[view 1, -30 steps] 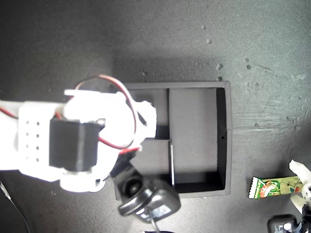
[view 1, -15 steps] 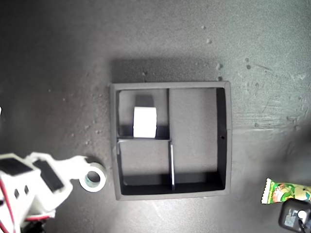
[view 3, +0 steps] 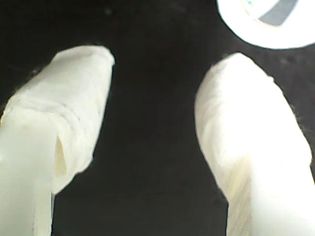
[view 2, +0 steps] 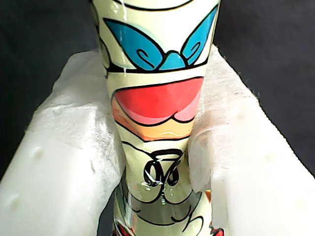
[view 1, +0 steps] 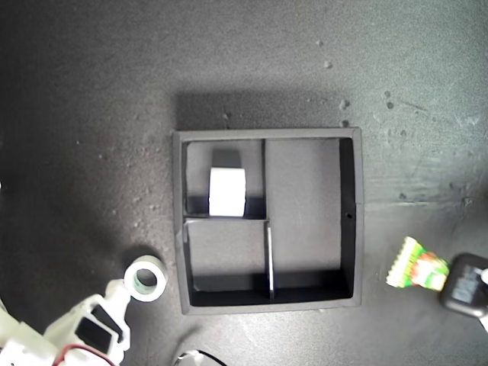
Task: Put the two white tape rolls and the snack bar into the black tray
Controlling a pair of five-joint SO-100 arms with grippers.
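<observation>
My second gripper (view 3: 152, 128), jaws apart and empty, has left one tape roll (view 1: 227, 191) in the black tray (view 1: 358, 221); my first gripper (view 2: 157, 162) pinches the snack bar (view 1: 416, 267).

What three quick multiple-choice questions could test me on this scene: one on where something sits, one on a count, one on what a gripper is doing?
1. Where is the tape roll that is inside the black tray?
A. the long compartment
B. the small compartment at the exterior view's upper left
C. the small compartment below that one

2. How many white tape rolls show in the exterior view?
A. one
B. two
C. three

3. What is my first gripper doing?
A. hanging open over nothing
B. clamped on the snack bar
C. clamped on a tape roll

Answers:
1. B: the roll in the tray stands on edge in that upper-left compartment.
2. B: besides it, a second tape roll lies flat on the table outside the tray, by my second gripper, which is open.
3. B: the first wrist view shows the white pads pinching the snack bar.
</observation>
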